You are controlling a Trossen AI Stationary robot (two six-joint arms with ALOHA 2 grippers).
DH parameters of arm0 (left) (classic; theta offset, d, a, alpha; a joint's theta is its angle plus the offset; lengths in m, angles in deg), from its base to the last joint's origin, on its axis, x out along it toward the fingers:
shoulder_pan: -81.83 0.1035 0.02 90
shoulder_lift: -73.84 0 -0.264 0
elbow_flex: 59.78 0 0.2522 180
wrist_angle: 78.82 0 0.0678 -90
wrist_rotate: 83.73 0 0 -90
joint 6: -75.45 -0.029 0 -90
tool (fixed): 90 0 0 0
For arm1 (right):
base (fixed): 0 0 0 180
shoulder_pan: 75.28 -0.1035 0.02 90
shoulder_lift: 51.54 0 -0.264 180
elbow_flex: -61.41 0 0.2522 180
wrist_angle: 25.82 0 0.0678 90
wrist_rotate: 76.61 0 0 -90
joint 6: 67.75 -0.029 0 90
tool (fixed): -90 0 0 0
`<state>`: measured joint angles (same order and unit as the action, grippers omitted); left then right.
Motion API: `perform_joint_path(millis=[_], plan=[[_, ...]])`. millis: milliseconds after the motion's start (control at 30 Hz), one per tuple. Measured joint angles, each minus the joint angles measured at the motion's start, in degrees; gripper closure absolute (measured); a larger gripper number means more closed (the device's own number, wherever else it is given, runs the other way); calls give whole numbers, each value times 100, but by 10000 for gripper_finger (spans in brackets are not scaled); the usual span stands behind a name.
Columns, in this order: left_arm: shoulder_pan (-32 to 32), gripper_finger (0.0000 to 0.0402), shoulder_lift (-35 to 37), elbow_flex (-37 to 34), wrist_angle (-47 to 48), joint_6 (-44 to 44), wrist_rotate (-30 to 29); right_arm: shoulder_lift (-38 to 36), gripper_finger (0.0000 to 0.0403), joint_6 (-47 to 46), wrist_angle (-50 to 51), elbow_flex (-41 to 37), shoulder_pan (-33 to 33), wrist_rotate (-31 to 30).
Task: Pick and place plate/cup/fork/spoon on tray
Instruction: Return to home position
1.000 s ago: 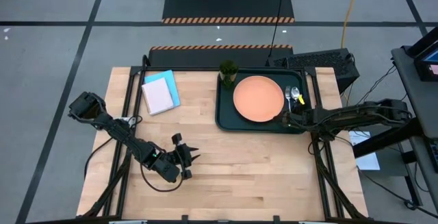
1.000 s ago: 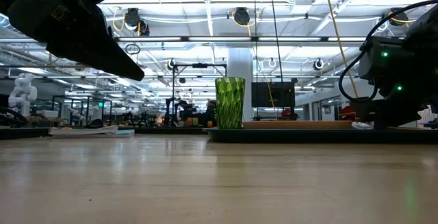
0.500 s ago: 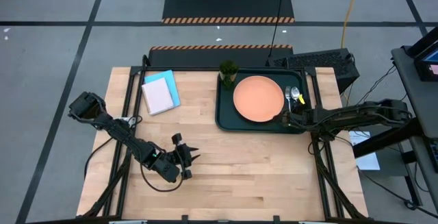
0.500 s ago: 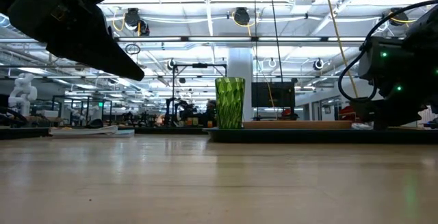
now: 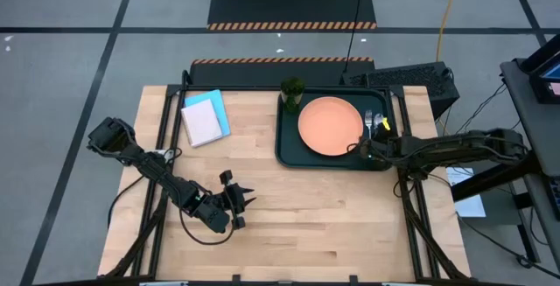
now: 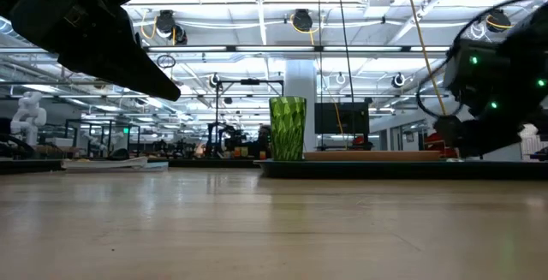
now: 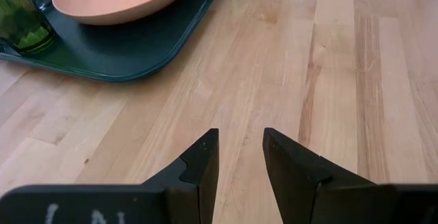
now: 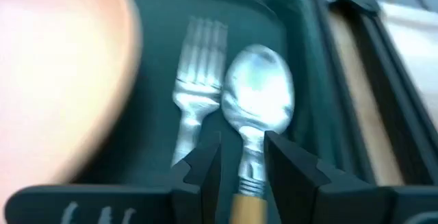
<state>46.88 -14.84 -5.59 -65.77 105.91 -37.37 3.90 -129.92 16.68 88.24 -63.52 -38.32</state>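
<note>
The dark green tray lies at the table's far right. On it rest the salmon plate, the green cup upright at its far left corner, and the fork and spoon side by side along its right rim. My right gripper is open just over the tray's near right corner. Its fingers stand on either side of the spoon's orange handle, which lies on the tray below them. My left gripper is open and empty over bare wood at the near left.
A light blue-and-white notepad lies at the far left of the table. Bare wood runs between my left gripper and the tray. The table's metal frame runs along the right edge under my right arm.
My right gripper has risen a little over the tray's near right corner and drawn slightly toward the plate. The plate, cup, fork and spoon have stayed where they were.
</note>
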Motion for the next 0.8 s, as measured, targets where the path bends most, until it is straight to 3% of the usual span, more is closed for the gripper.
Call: perform_joint_path(millis=[167, 300, 467, 600, 800], plan=[[108, 282, 0, 0, -195, -202, -2, -390, 298, 1026, -249, 455, -280, 334], [269, 282, -2, 105, -277, -546, 4, -781, 298, 2346, -995, 757, -642, 848], [398, 282, 382, 234, -11, -943, 8, -1435, 298, 4347, -1564, 1288, -897, 2085], [441, 282, 1063, 234, 268, -978, -9, -1877, 309, 4701, -1697, 1416, -1157, 3082], [450, 282, 2005, 234, 772, -1471, -259, -2222, 359, 4889, -1782, 1140, -1792, 3236]])
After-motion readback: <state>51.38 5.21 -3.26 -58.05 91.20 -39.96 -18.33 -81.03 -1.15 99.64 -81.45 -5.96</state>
